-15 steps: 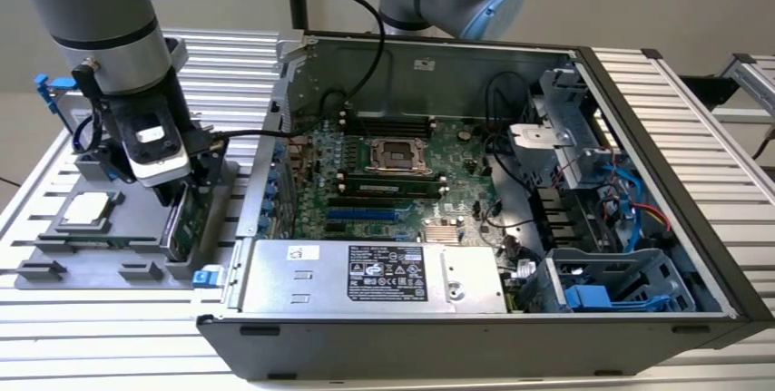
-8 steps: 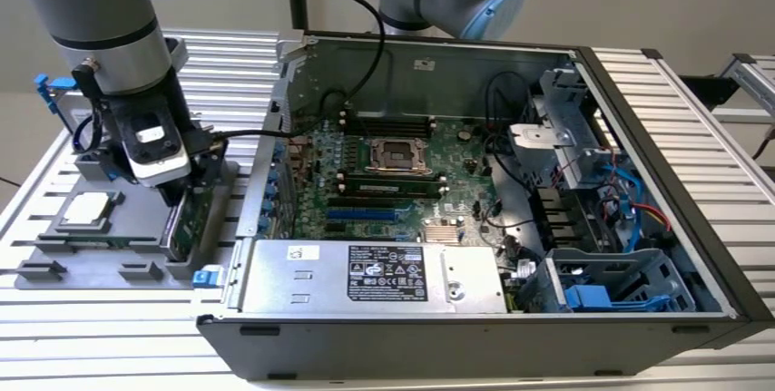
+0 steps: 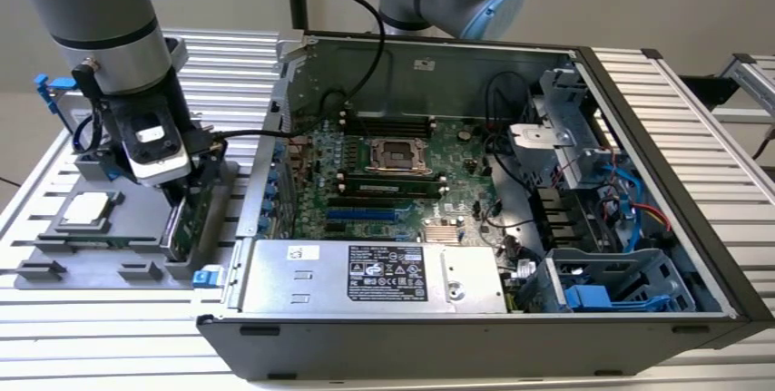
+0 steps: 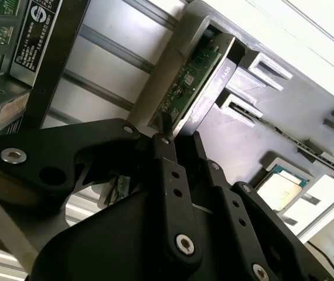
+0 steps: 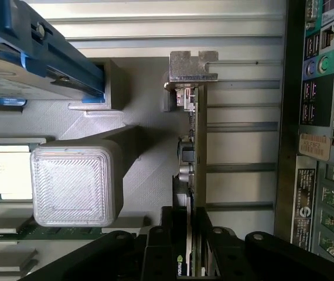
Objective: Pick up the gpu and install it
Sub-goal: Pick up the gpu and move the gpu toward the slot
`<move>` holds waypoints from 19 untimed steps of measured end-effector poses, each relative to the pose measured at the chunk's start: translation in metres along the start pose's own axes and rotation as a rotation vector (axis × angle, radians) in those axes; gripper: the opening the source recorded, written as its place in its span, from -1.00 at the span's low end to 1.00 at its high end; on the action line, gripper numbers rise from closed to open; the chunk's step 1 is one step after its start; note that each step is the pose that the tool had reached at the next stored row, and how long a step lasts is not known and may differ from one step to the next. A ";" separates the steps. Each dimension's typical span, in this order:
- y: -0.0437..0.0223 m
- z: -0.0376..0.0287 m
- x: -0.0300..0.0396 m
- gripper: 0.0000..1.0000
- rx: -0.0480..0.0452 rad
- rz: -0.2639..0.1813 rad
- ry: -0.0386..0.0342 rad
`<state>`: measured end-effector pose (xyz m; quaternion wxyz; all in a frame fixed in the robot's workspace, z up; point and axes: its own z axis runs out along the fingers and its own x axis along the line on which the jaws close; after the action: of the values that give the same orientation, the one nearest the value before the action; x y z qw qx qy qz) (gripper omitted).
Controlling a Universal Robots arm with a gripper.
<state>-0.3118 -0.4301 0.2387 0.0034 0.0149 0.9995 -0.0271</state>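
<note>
At the case's (image 3: 424, 73) 9 o'clock in the exterior view, the fingers (image 4: 166, 175) clench the edge-standing gpu (image 3: 184, 219), its length running 12-to-6.

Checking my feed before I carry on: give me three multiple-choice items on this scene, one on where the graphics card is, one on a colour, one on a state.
1. Where is the flat green-board gpu with the silver end bracket?
A. In the grey holder tray outside the black computer case
B. Seated inside the case
C. Lifted in the air above the case

2. What colour is the plastic frame around the silver hard drive?
A. Red
B. Blue
C. Yellow

3. How is the case?
A. Closed by a side panel
B. Open, with the green motherboard exposed
C. Tipped upside down

Answers:
1 A: in the exterior view the card stands in the tray under the gripper, on that view's left of the case.
2 B: the frame is blue in the first wrist view.
3 B: the exterior view looks straight in at the motherboard.
</note>
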 end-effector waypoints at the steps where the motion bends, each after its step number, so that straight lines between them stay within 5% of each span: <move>1: 0.0000 0.0000 0.0000 -1.00 0.0000 0.000 0.0000; 19: -0.0002 -0.0034 0.0000 -1.00 -0.0002 0.000 0.0001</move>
<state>-0.3118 -0.4301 0.2421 0.0034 0.0150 0.9995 -0.0269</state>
